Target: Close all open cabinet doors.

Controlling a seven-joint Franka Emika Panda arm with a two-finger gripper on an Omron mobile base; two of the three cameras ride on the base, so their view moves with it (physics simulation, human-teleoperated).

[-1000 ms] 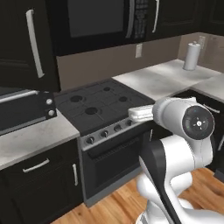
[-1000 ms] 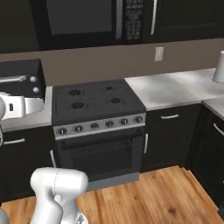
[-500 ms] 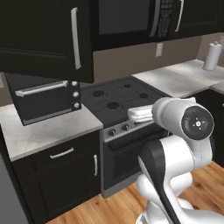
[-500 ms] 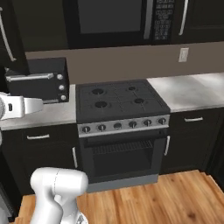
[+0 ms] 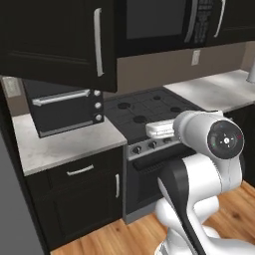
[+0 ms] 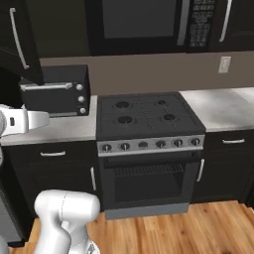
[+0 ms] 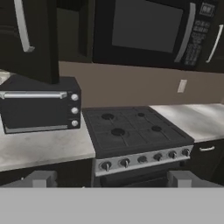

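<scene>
You see an upper cabinet door [image 5: 60,42] swung open above the toaster oven [image 5: 64,105] left of the stove [image 6: 149,119], while the gripper [image 7: 111,178] faces the stove, well short of it, its jaws standing wide apart and empty.

One toaster oven [image 5: 63,110] sits on the tabletop [image 5: 64,147], with three knobs down its front. One stove [image 6: 146,116] carries four burners and six knobs. One microwave [image 7: 148,31] hangs above it. Two wall outlets show. One upper cabinet door [image 5: 60,42] stands swung open.
</scene>
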